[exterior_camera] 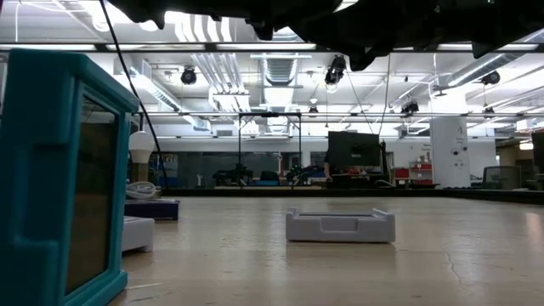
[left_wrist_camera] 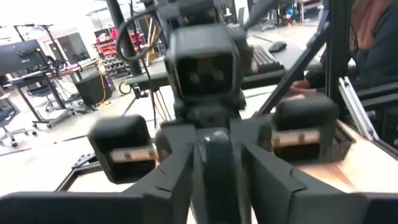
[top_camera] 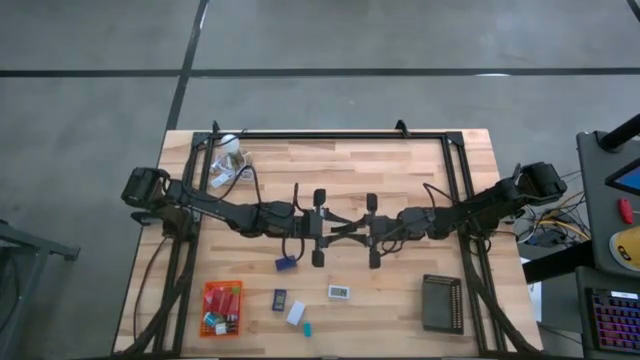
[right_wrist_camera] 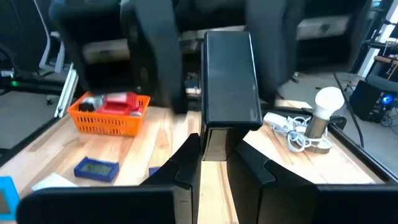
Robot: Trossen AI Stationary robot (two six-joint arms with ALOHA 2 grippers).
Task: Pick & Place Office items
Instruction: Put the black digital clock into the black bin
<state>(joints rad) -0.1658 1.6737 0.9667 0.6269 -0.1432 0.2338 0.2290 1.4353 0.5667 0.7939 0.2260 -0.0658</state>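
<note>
Office items lie scattered along the near half of my wooden counter (top_camera: 400, 165), none of them held; no lettering on any of them is legible to me. From the overhead view, both dark arms reach inward and meet at mid-counter, claw facing claw. My left claw (top_camera: 318, 228) shows its fingers parted but how far I cannot tell, with nothing between them; my right claw (top_camera: 373, 230) is slightly open and empty. A black ribbed tray (top_camera: 441, 302) sits near the right front corner. An orange tray (top_camera: 221, 308) at the left front holds several red and green pieces. Between the trays lie a white rectangular item (top_camera: 339, 292), a navy item (top_camera: 285, 264) just below the left claw, a second navy piece (top_camera: 279, 300), a white block (top_camera: 296, 314) and a tiny teal piece (top_camera: 308, 328).
</note>
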